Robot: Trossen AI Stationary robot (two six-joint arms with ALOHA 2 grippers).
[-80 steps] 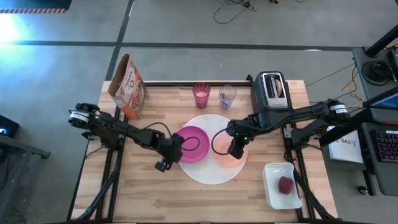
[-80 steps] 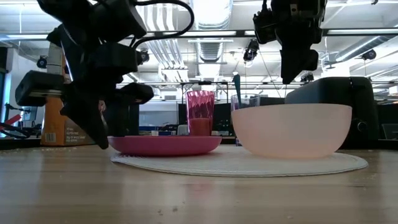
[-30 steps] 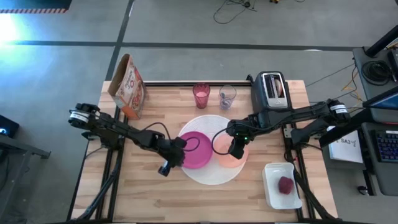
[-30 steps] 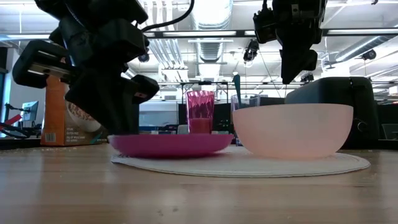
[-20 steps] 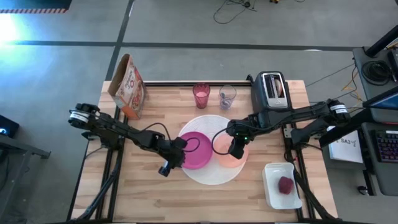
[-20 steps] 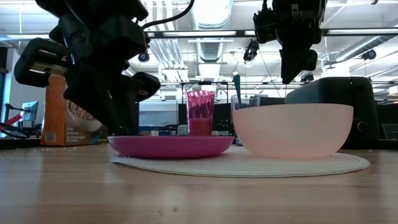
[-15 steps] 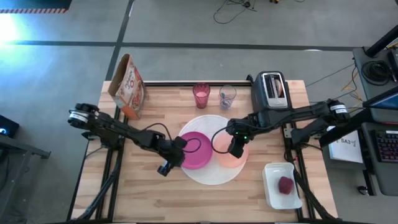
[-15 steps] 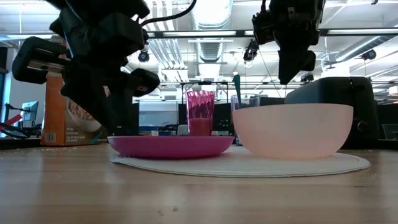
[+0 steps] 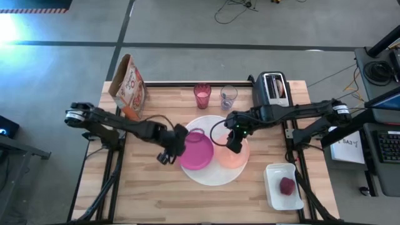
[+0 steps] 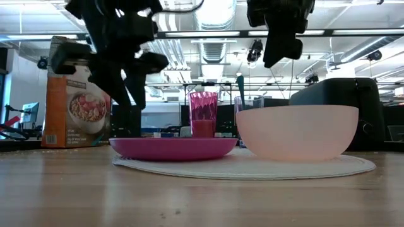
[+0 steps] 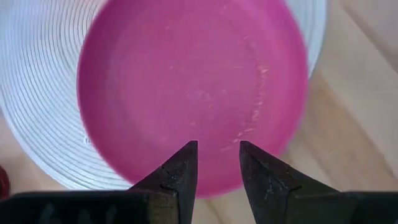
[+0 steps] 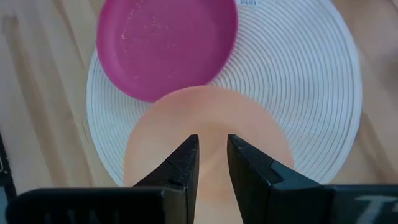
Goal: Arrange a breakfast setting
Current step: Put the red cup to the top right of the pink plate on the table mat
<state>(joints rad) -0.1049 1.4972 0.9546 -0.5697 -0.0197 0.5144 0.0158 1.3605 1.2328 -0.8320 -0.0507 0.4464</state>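
Left gripper (image 9: 167, 152): I see it slightly parted, empty, above the magenta plate's (image 9: 197, 150) left edge.
Right gripper (image 9: 232, 145): narrowly parted, empty, over my peach bowl (image 9: 237, 156).
Both dishes: on the white placemat (image 9: 212, 177), mid-tabletop.

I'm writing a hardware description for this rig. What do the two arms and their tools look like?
Both arms are dark, slender and jointed, with a looping black cable near each wrist and a white-ringed elbow joint. The left tool and right tool each end in two black, tapered, pointed fingers.
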